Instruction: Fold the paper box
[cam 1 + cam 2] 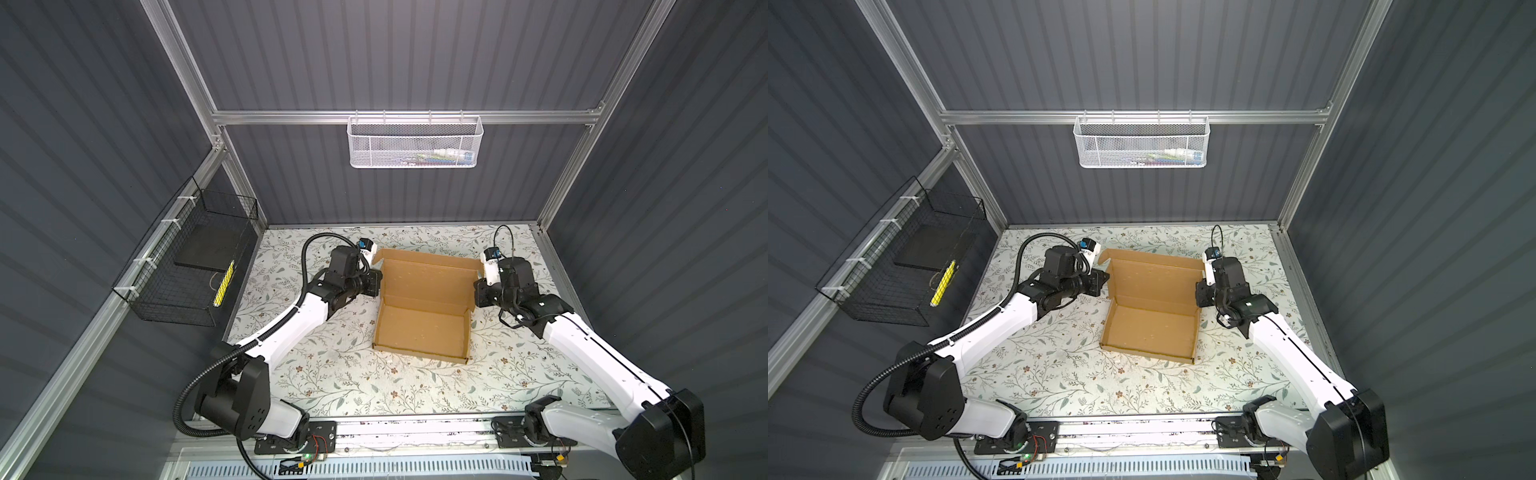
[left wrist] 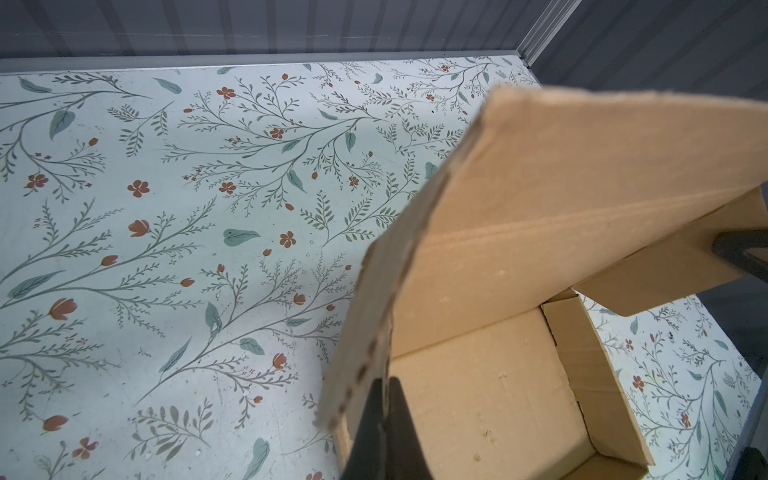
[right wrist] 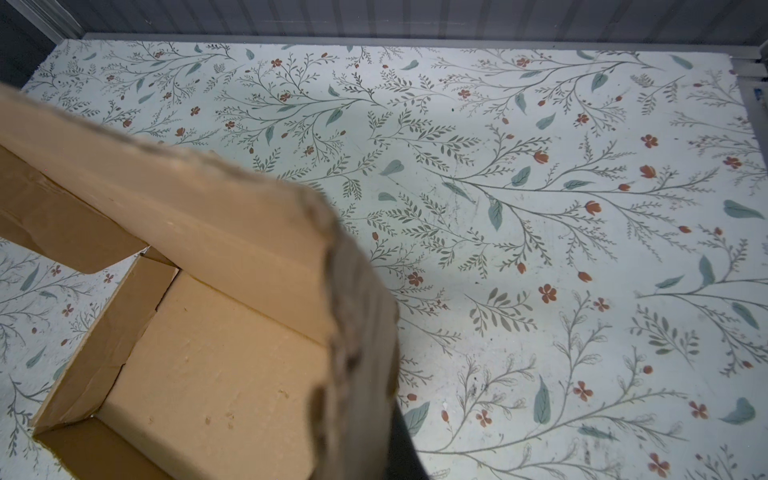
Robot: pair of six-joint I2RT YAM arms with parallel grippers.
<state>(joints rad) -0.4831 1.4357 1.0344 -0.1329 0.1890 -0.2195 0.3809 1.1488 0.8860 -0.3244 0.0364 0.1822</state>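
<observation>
Left of centre in a top view, the left gripper (image 1: pixel 374 283) was clenched on the left edge of the raised lid of the paper box (image 1: pixel 423 328), which sat mid-frame on the floral table (image 1: pixel 332 374). The tray's walls stood folded, but the lid was not yet closed. At the lid's right edge, the right gripper (image 1: pixel 478 291) was pinched shut on the cardboard. Lowering and tucking the lid looked left to do.

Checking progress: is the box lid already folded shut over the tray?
No: in a top view the paper box shows its bare tray floor, with the lid raised behind it.
</observation>
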